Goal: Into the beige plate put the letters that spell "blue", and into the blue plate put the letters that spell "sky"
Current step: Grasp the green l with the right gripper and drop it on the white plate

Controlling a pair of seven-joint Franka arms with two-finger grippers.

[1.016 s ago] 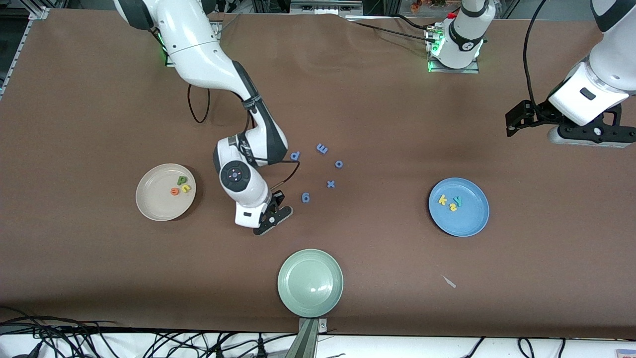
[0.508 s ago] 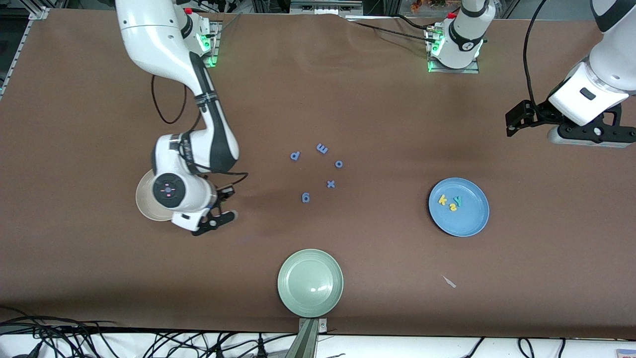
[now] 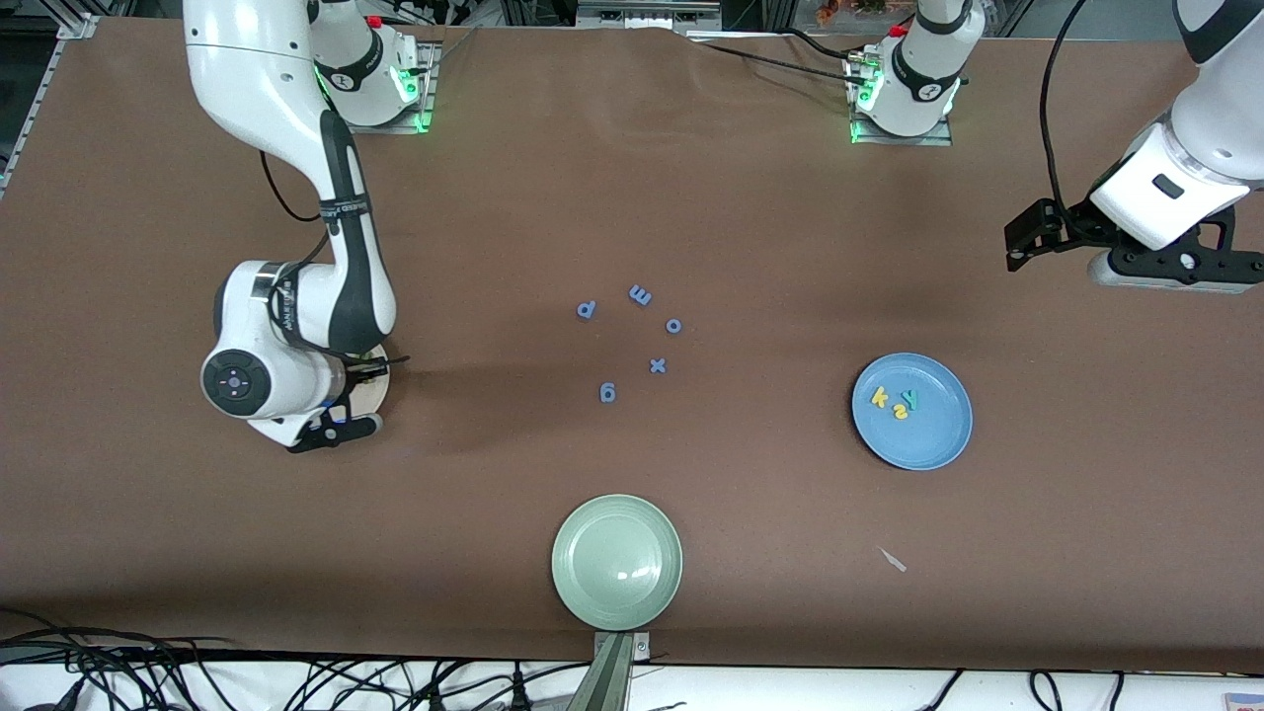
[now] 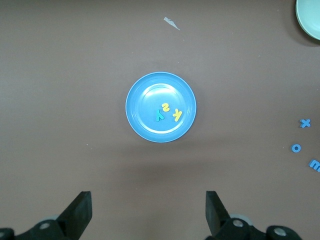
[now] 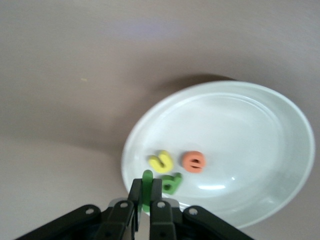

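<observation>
The right gripper [image 5: 144, 199] has swung away from the purple letters [image 3: 632, 336] to over the beige plate [image 5: 260, 130], pinching the green l [image 5: 146, 187] (last "blue" letter), while the left gripper [image 4: 145, 210] waits open high up behind the blue plate [image 4: 145, 125].

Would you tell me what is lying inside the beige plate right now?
In the beige plate: yellow u, orange e, green b. The right gripper holds the green l above it.

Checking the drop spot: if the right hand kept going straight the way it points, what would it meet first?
Probably the beige plate: the right hand, shut on the green l, points at its near rim beside the green b. Depth is unclear.
</observation>
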